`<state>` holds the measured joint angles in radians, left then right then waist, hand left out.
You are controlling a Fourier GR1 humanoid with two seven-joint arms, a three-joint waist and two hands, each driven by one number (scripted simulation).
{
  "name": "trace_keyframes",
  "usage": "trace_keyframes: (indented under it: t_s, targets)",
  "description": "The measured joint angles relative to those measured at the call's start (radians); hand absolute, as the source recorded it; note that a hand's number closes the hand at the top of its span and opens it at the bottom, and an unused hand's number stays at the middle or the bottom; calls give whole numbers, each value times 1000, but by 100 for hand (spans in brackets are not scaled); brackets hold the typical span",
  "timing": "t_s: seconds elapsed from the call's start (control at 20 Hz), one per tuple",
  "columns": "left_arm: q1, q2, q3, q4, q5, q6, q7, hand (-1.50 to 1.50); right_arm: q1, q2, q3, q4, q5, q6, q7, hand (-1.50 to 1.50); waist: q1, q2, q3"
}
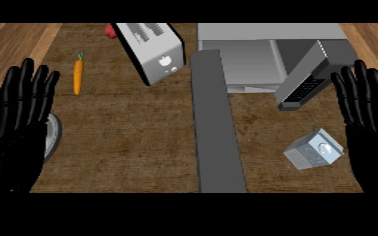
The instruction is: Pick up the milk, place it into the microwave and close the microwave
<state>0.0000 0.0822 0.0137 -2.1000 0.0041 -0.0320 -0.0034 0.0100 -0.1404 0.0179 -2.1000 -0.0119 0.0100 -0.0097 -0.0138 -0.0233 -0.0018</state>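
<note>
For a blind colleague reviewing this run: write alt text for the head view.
A grey milk carton lies on the wooden counter in front of an open microwave, its door swung toward the viewer. Both black hands, left and right, rest open at the edges; a carrot lies far left.

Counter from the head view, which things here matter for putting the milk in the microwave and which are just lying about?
For the job:
milk carton, lying on the counter at lower right
microwave, door swung open
left hand and right hand, both open at the edges

Just lying about:
carrot
toaster
red object behind it
round grey item by the left hand
</note>
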Motion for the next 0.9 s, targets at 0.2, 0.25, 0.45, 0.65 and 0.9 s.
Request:
trace_keyframes:
  t_s: [0.2, 0.25, 0.45, 0.65, 0.9]
  targets:
    - [-30, 14, 36, 33, 15, -7, -9, -150, 61, -29, -32, -40, -72, 77, -26, -150, 5, 14, 1]
    - [-31, 18, 49, 51, 20, -11, -21, -150, 75, -42, -45, -46, -101, 104, -27, -150, 5, 16, 1]
    - [-13, -1, 70, 101, 56, -5, 3, -150, 142, -50, -20, -58, -275, 219, -7, -150, 6, 20, 2]
    - [53, -14, 78, 86, 91, -15, 19, -150, 248, -77, -36, -122, -427, 309, 22, -150, 6, 20, 2]
    - [151, -37, 58, 29, 99, -34, 3, -150, 361, -67, -61, -163, -489, 395, 5, -150, 9, 21, 2]
